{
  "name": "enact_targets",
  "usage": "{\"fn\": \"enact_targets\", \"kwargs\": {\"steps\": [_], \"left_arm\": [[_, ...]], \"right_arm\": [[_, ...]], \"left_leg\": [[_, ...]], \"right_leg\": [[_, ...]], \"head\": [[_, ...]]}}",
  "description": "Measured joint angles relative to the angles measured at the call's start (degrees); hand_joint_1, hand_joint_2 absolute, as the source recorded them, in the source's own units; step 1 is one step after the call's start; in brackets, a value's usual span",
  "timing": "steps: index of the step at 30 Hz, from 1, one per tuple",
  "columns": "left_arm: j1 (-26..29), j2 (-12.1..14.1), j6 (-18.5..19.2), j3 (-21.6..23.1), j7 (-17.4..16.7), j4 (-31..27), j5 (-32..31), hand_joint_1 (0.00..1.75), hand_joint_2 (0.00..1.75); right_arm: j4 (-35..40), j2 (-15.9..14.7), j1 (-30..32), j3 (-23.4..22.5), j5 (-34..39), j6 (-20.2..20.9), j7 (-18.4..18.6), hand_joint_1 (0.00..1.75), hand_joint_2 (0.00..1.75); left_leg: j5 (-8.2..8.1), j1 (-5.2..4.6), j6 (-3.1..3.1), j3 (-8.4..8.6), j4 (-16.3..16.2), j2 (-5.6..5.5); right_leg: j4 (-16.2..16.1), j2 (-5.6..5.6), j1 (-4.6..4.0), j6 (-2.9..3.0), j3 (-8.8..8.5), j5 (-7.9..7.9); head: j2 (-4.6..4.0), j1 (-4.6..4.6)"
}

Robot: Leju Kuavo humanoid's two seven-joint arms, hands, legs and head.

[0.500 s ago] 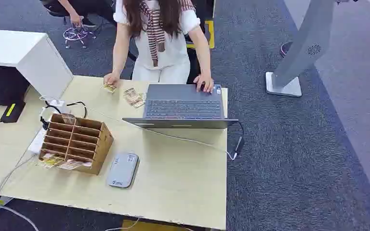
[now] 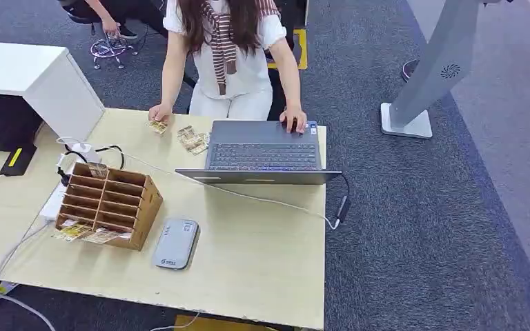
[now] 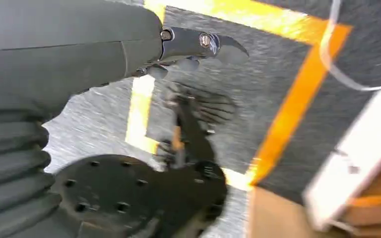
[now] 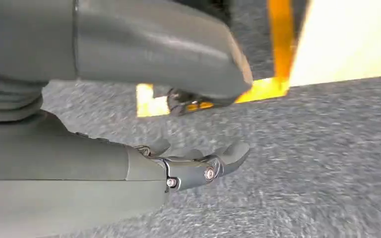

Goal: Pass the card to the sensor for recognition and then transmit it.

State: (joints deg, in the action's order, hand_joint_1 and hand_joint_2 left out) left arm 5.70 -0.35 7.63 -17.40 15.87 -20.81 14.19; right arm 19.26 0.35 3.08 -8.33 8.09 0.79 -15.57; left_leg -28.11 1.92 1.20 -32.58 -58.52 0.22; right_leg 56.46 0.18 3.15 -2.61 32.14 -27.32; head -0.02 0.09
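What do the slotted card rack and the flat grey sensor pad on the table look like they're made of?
Card rack: probably thin plywood or fibreboard, matt and unpainted; brown slotted panels with bare cut edges. Sensor pad: likely moulded plastic, smooth satin grey, with rounded corners and a soft sheen. Table: pale laminate-looking top, chipped along its near edge.

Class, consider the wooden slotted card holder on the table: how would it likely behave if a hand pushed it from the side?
The wooden card holder looks stiff and boxy, so it would probably slide on the smooth table rather than tip. The loose cards at its open front might spill or shift.
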Motion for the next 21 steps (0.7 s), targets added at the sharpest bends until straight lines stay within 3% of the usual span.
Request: {"fn": "enact_targets", "kwargs": {"steps": [1, 2, 9, 13, 21], "left_arm": [[-0.1, 0.0, 0.6, -0.9, 1.2, 0.0, 0.5, 0.00, 1.75], [-0.2, 0.0, 1.1, -1.9, 2.4, 0.0, 0.8, 0.00, 1.75], [-0.2, -2.0, 6.0, -10.1, 10.0, -2.3, -0.4, 0.00, 1.75], [-0.1, -2.9, 7.6, -11.9, 11.1, -3.9, -1.8, 0.00, 1.75], [3.7, -6.8, 10.0, -15.1, 14.2, -16.2, -3.6, 0.00, 1.75]], "right_arm": [[-0.3, 0.0, -0.1, -0.7, 0.6, 0.3, -0.7, 0.00, 0.00], [-0.7, 0.0, -0.3, -1.3, 1.0, 0.3, -1.2, 0.00, 1.75], [-2.9, 0.9, -1.1, -5.4, 3.7, -1.6, -1.6, 0.00, 1.75], [-3.3, 1.2, -1.1, -5.9, 3.7, -2.9, -0.5, 0.00, 1.75], [-4.7, 2.6, -1.1, -7.0, 3.4, -8.2, 4.9, 0.00, 1.75]], "left_leg": [[0.00, 0.00, 0.00, 0.00, 0.0, 0.00], [0.00, 0.00, 0.00, 0.00, 0.0, 0.00], [0.00, 0.00, 0.00, 0.00, 0.0, 0.00], [0.00, 0.00, 0.00, 0.01, 0.0, 0.02], [-0.02, 0.00, -0.02, -0.01, 0.0, -0.01]], "right_leg": [[0.0, 0.00, 0.00, 0.00, 0.00, 0.00], [0.0, 0.00, 0.00, 0.00, 0.00, 0.00], [0.0, 0.00, 0.00, 0.00, 0.01, 0.00], [0.0, 0.03, 0.00, 0.00, 0.02, 0.00], [0.0, 0.00, 0.00, 0.00, 0.01, -0.01]], "head": [[0.00, 0.00], [0.00, 0.00], [0.00, 0.00], [0.00, -0.02], [0.00, 0.00]]}}
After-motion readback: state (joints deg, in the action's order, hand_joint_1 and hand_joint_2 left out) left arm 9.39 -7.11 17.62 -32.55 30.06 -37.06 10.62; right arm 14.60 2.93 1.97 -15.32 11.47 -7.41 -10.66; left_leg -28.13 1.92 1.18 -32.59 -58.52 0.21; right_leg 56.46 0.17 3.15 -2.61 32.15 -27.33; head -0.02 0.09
